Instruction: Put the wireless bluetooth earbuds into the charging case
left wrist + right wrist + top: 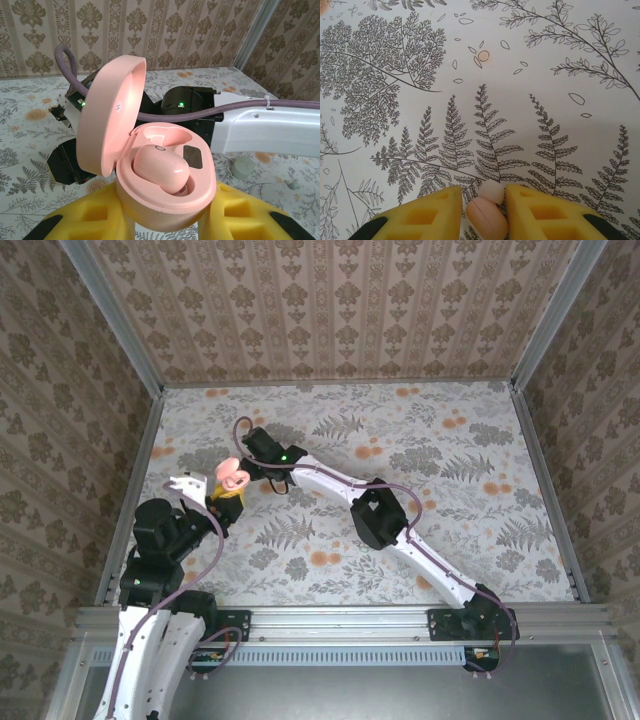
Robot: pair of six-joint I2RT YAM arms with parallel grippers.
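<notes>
From the top camera, the left gripper (228, 495) sits near the left edge of the table (450, 470), holding the pink charging case (233, 476) just above its yellow fingers. The right arm (400, 530) reaches diagonally across the fern-print cloth from the near right corner. The right gripper (258, 447) is just beyond the case, close to it. At this size it is hard to say whether the two touch.

In the left wrist view, the left gripper (167, 220) is clamped on the base of the case (165, 197), with one yellow finger (95, 215) on each side. The lid (107, 115) stands open, tilted up to the left. One earbud (160, 170) lies seated in the left hollow, and the hollow behind it is empty, with a dark rectangle (192, 157) on the case's face to the right. Behind the case are the right arm's white link (265, 132), its black wrist with green lights, and a purple cable (210, 107). A small pale green round piece (243, 167) lies on the cloth to the right.

In the right wrist view, the right gripper (484, 191) points down at the table (520, 100). Its yellow fingers (430, 212) are drawn in on the second earbud (486, 217), a pink one with a white tip, which appears pinched between them.
</notes>
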